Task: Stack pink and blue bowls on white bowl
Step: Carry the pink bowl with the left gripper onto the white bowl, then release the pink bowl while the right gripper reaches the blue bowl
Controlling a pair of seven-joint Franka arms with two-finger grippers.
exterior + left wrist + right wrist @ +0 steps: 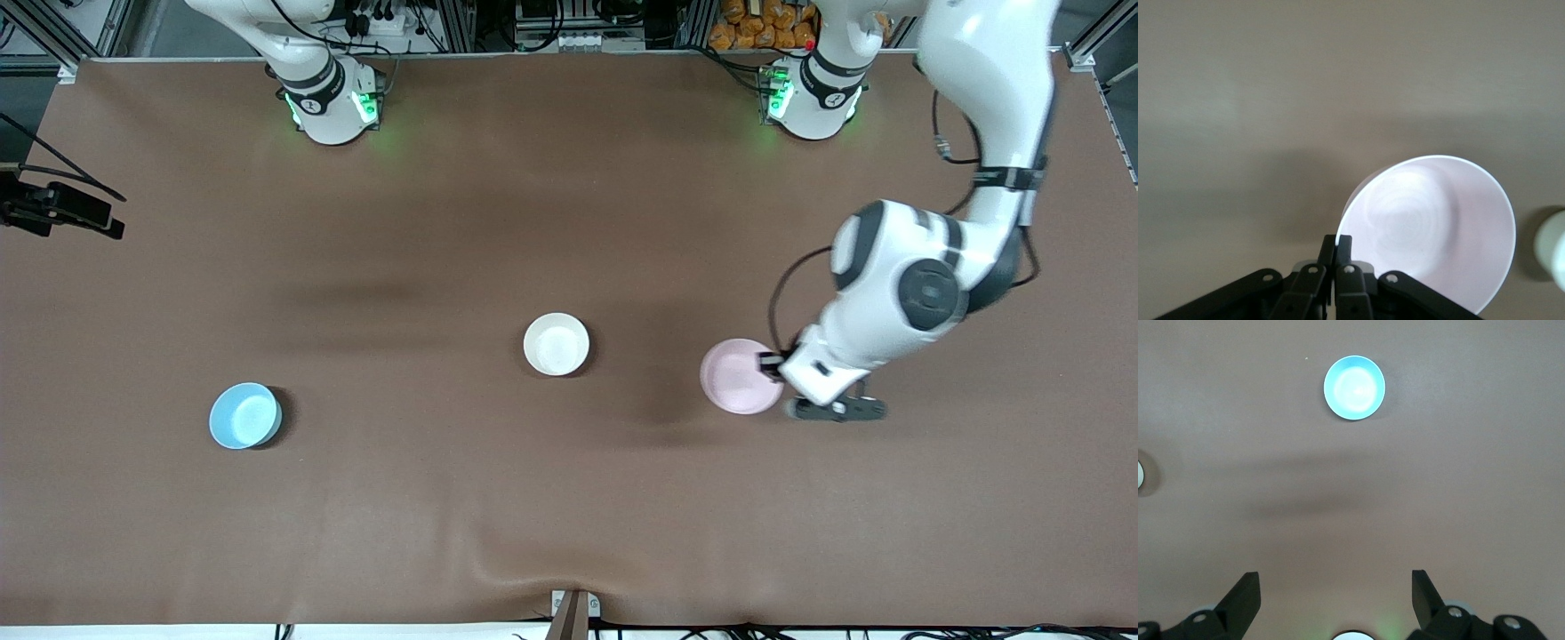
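Observation:
The pale pink bowl (738, 378) is toward the left arm's end of the table, beside the white bowl (556, 344). My left gripper (772, 364) is shut on the pink bowl's rim; in the left wrist view its fingers (1343, 241) pinch the edge of the pink bowl (1438, 227), which looks a little tilted. The white bowl's edge also shows there (1553, 248). The sky blue bowl (244, 415) sits toward the right arm's end, nearer the front camera. My right gripper (1336, 577) is open and empty high above the table, with the blue bowl (1354, 388) below it.
The brown table mat (569, 498) has a ripple at its front edge. My black right gripper hangs above the table's edge by the right arm's end. The right arm's base (329, 98) stands at the back; that arm waits.

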